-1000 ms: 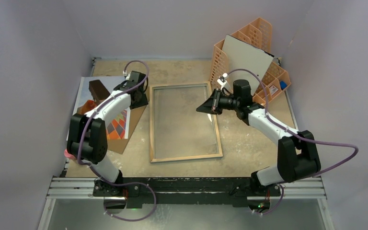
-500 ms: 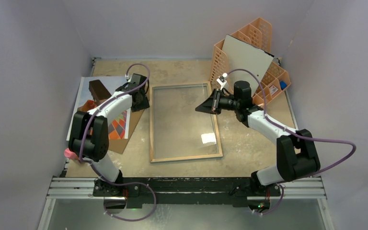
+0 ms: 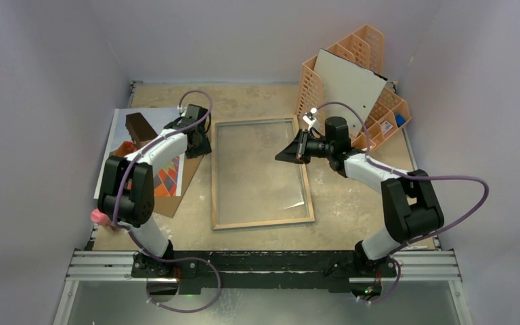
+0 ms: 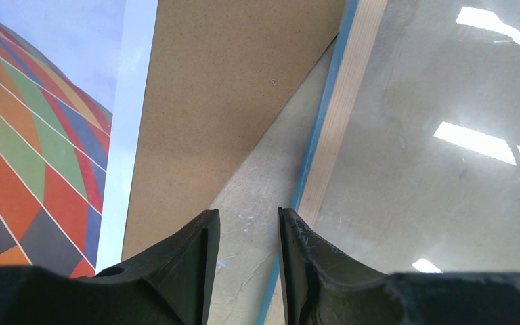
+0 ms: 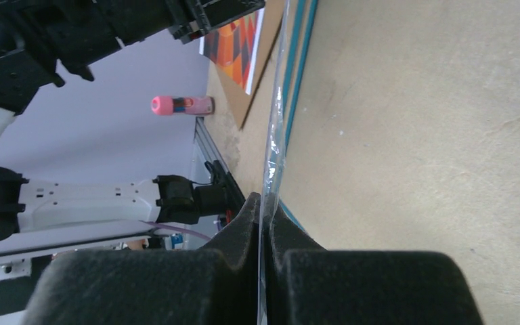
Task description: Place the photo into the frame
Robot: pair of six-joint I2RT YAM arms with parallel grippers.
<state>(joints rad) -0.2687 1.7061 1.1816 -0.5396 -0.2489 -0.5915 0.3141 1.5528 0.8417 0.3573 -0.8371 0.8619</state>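
The frame (image 3: 263, 222) lies flat in the middle of the bench (image 3: 352, 203), its light wood rim upward and a blue edge showing along its side in the left wrist view (image 4: 338, 122). The right end effector (image 3: 288, 155) reaches in over the frame's right rim, its fingers pinched fully together on the thin edge of the glass pane (image 3: 257, 169). The right wrist view shows that clear edge (image 5: 274, 122) running straight out from between the closed fingers (image 5: 265, 210). The pane seems tipped up a little on that side, though its transparency makes this hard to judge. The left end effector (image 3: 200, 145) hangs just outside the frame's far left corner, its fingers partly apart and holding nothing. Between them the left wrist view (image 4: 247, 223) shows only bare bench and the frame's rim. The photo (image 3: 169, 177) lies left of the frame, well apart from it, with its coloured balloon panels showing (image 4: 34, 149). The brown hardboard backing (image 3: 169, 204) sticks out from under the photo's frame-side part, one corner pointing toward the frame's left rim (image 4: 230, 88). Beyond the frame's far right corner stands an orange lattice organiser (image 3: 364, 42) with a grey-white board (image 3: 349, 78) leaning against it.
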